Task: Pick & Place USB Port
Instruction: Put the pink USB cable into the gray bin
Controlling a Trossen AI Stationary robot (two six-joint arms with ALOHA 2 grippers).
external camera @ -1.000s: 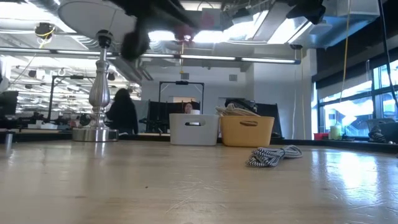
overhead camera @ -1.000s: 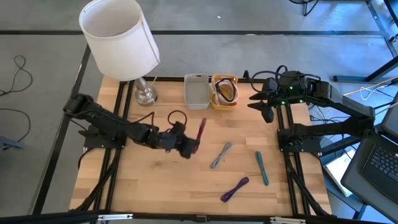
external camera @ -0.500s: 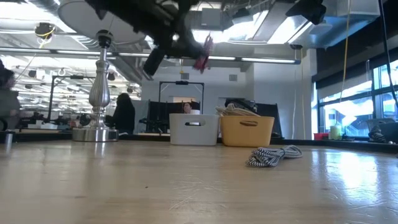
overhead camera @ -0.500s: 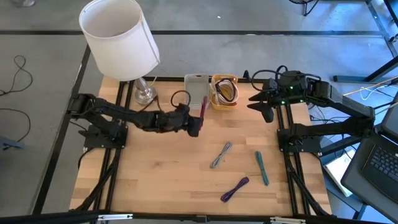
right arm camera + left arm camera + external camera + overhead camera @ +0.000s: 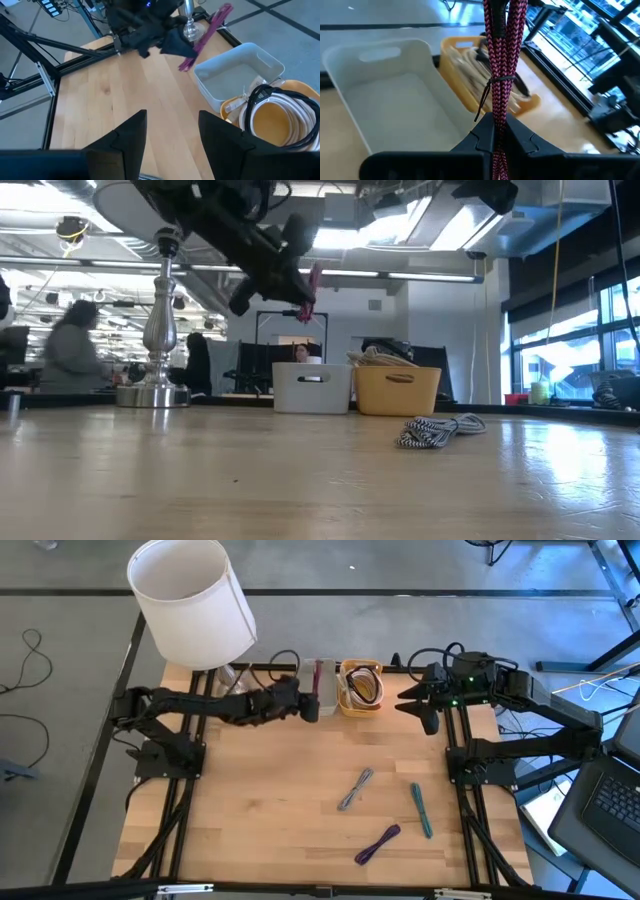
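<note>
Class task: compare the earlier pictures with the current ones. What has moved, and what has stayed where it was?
The left hand, still shut on the pink-and-black cable, has carried it from mid-table to above the white bin. The right hand stays open and waiting by the yellow basket; the three cables on the table haven't moved.

i see a braided pink cable (image 5: 501, 65), a smooth matt plastic bin (image 5: 390, 105), and a pale wood desk (image 5: 280, 810) with a slight sheen.

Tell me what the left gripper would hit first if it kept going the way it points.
Probably the white bin: the left gripper, shut on the pink cable, points over it, with the yellow basket beyond. Depth is uncertain.
</note>
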